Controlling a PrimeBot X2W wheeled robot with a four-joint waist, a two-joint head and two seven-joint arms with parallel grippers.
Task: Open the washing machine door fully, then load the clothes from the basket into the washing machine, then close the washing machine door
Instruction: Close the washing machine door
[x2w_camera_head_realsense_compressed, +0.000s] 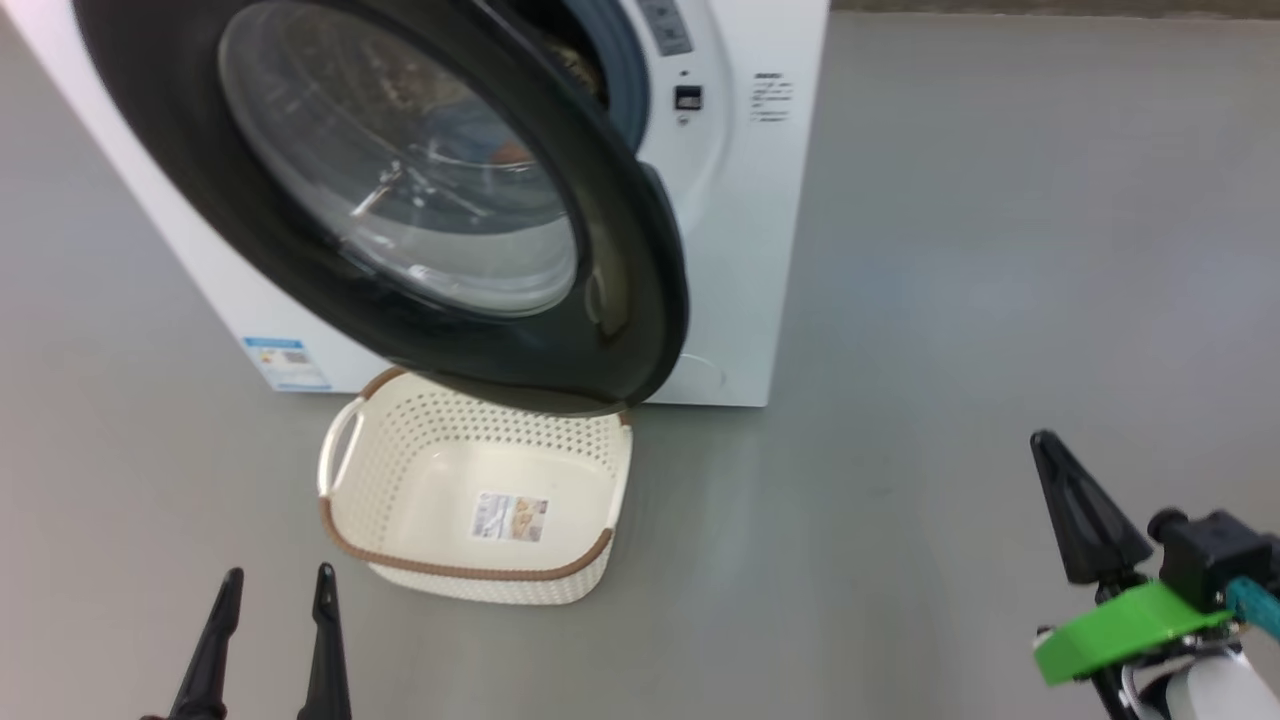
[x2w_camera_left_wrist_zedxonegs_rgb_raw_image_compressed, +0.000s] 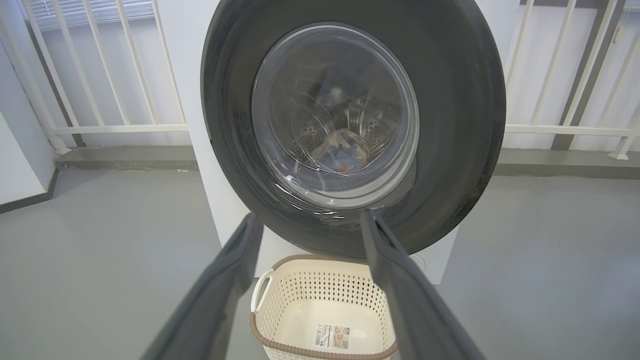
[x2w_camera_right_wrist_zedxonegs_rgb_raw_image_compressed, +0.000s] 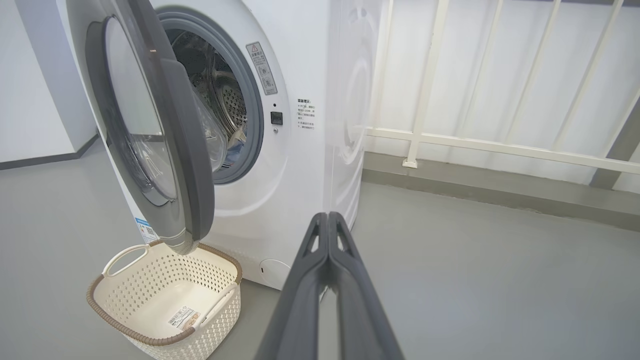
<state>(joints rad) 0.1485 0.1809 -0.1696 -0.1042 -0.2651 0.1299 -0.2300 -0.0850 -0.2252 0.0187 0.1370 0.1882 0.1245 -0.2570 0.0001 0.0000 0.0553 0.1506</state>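
Observation:
The washing machine stands with its black round door swung partly open over the basket. The cream basket holds only a label. The clothes, blue with some orange, lie in the steel drum behind the porthole glass and also show past the door's edge. My left gripper is open and holds nothing, low and left of the basket, pointing at the door. My right gripper is shut on nothing, well to the right of the machine and basket.
Grey floor spreads wide to the right of the machine. A white railing runs behind it above a low grey kerb. A white wall stands to the left. The half-open door overhangs the basket's far rim.

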